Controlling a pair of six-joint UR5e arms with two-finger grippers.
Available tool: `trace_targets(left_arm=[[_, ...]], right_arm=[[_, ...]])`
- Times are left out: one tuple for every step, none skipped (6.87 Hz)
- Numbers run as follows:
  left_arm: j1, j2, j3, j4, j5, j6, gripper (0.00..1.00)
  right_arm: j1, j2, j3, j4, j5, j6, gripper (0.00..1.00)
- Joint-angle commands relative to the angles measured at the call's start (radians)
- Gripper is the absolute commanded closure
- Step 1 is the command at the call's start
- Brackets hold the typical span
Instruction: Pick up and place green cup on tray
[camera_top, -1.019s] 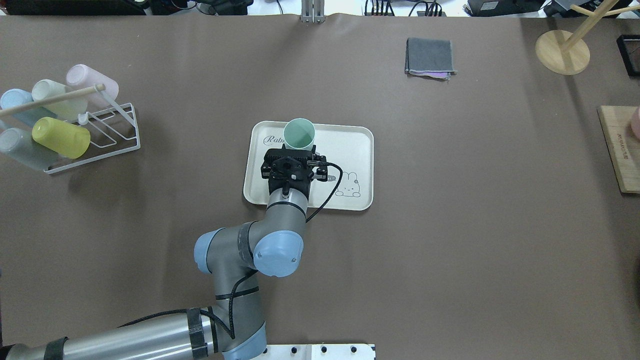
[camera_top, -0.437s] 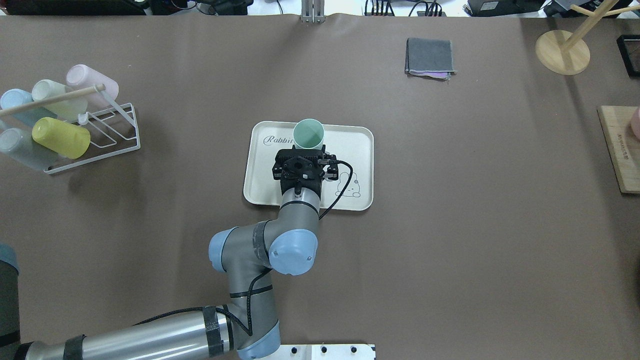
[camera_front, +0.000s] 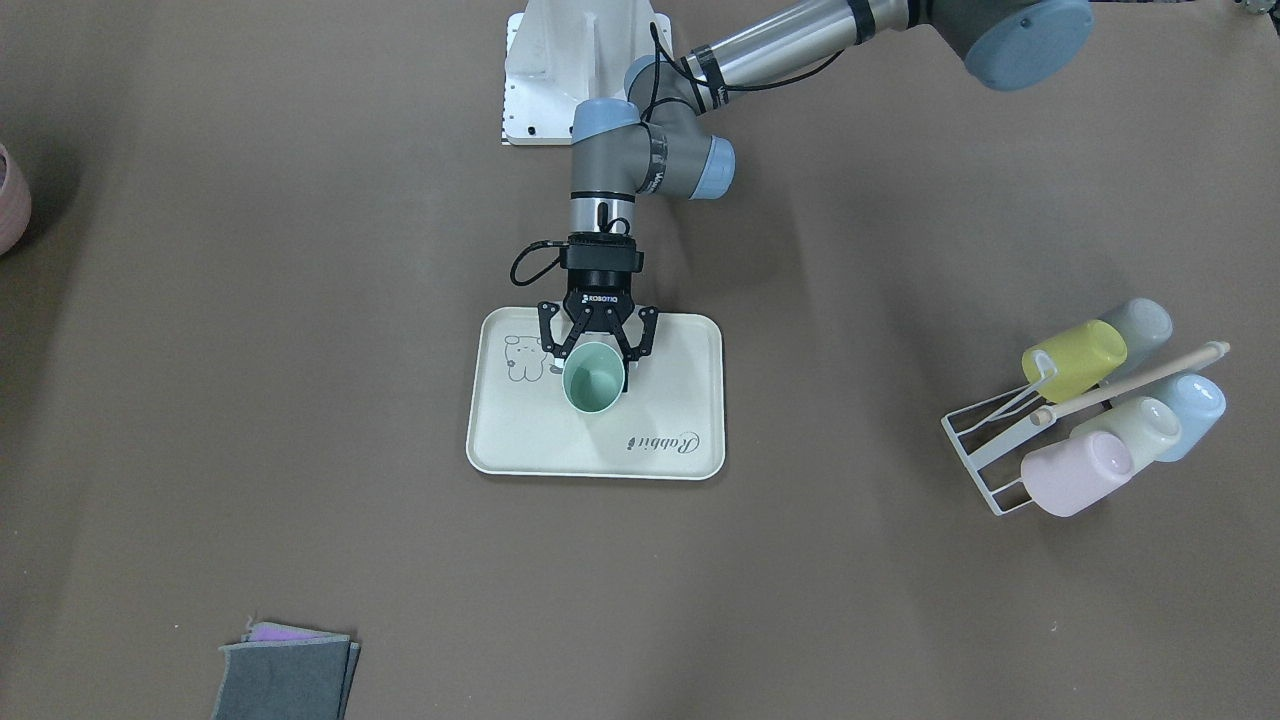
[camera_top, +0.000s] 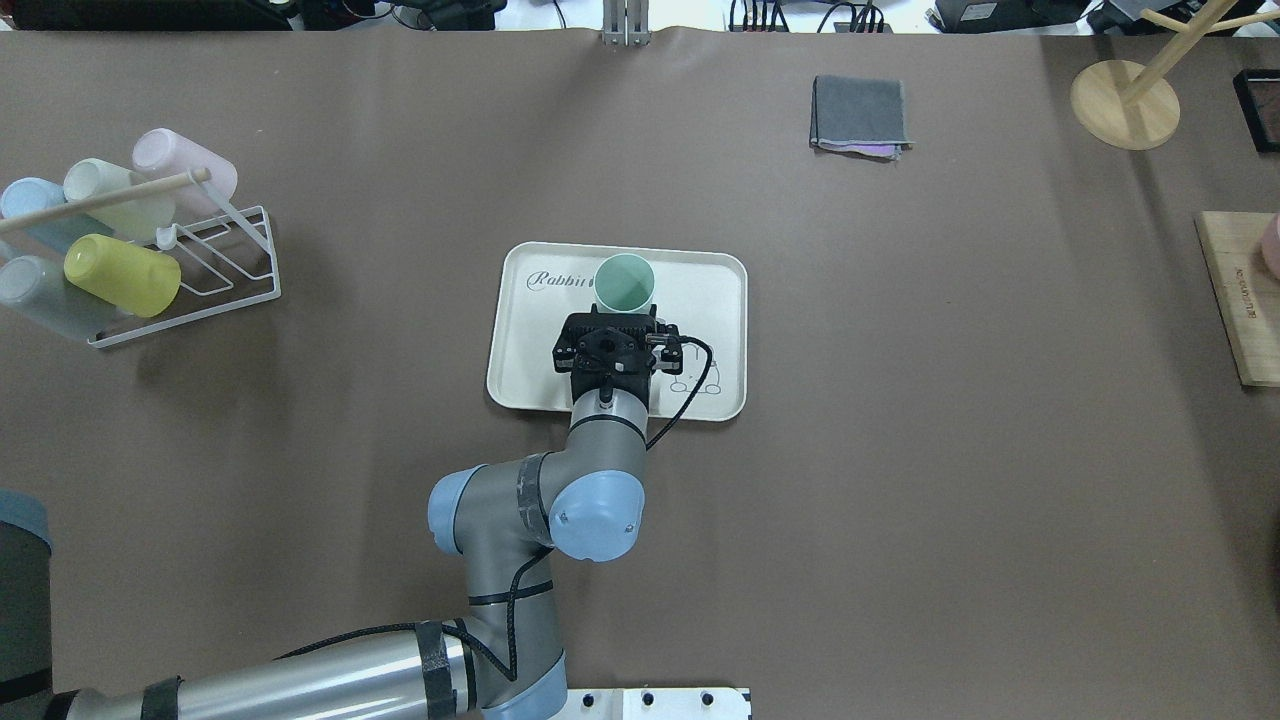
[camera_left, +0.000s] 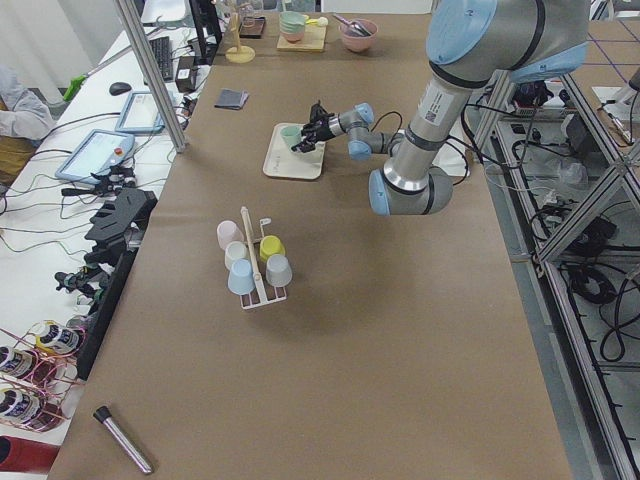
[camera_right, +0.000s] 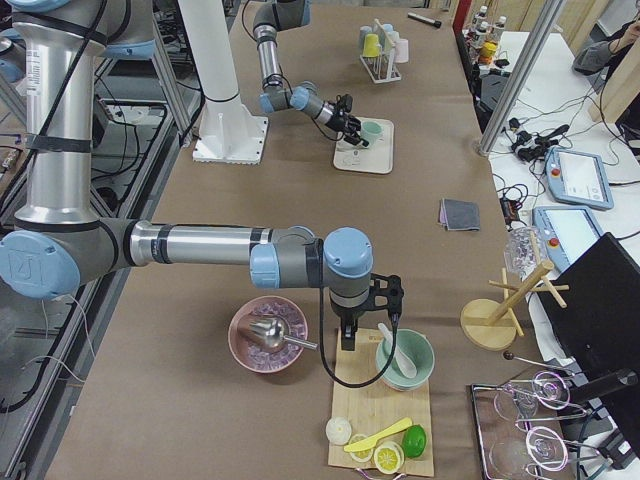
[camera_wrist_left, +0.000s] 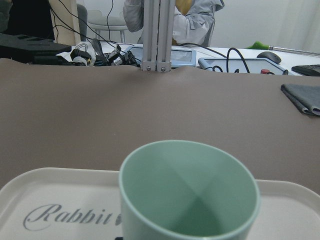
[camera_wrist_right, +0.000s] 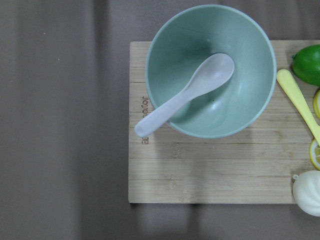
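Governing relation: the green cup (camera_front: 593, 378) stands directly ahead of the left gripper (camera_front: 596, 350), on the side away from the robot's base; its long axis is vertical, mouth up, while the gripper reaches it from the side with the wrist roughly level.

Left gripper state: its fingers (camera_front: 632, 350) press the cup's wall from both sides just below the rim; the cup is grasped.

Cup location: inside the outline of the tray (camera_front: 520, 440), near its middle, between the bear drawing (camera_front: 520, 358) and the "Rabbit" script (camera_front: 660, 441); whether its base touches the tray floor cannot be determined.

Arm assignment: the left arm alone is at the tray; the right gripper (camera_right: 368, 325) is well apart, hanging over a wooden board (camera_wrist_right: 200, 170) at the table's right end; its fingers are apart.

Containers:
- the cup is empty, as the left wrist view shows;
- the tray holds nothing but the cup;
- the mint bowl (camera_wrist_right: 210, 70) on the board holds a pale spoon (camera_wrist_right: 185, 100);
- the wire rack (camera_front: 985, 450) carries five tipped cups, among them a yellow-green cup (camera_front: 1072, 360).

Assessment: placement looks nearly complete; the next move probably requires a short descent if any gap remains, then release and a straight withdrawal toward the base, so that neither finger drags the upright cup over.
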Motion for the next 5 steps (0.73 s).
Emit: trace_targets(left_arm=[[0.008,-0.002,-0.002,0.0,0.002,0.0,0.62],[0.013,-0.001,-0.002,-0.001,0.002,0.0,0.56],[0.014,-0.001,-0.003,0.0,0.002,0.0,0.43],[0.014,0.002,-0.009,0.0,0.002,0.001,0.06],[0.016,0.009,-0.019,0.0,0.004,0.003,0.01]], right_arm=[[-0.017,0.0,-0.005,0.017,0.0,0.024,0.0],[-0.019,-0.002,-0.011,0.019,-0.002,0.021,0.0],[-0.019,-0.005,-0.014,0.022,-0.002,0.015,0.0],[-0.019,-0.005,-0.014,0.022,-0.003,0.014,0.0],[-0.019,-0.006,-0.017,0.022,-0.005,0.015,0.0]])
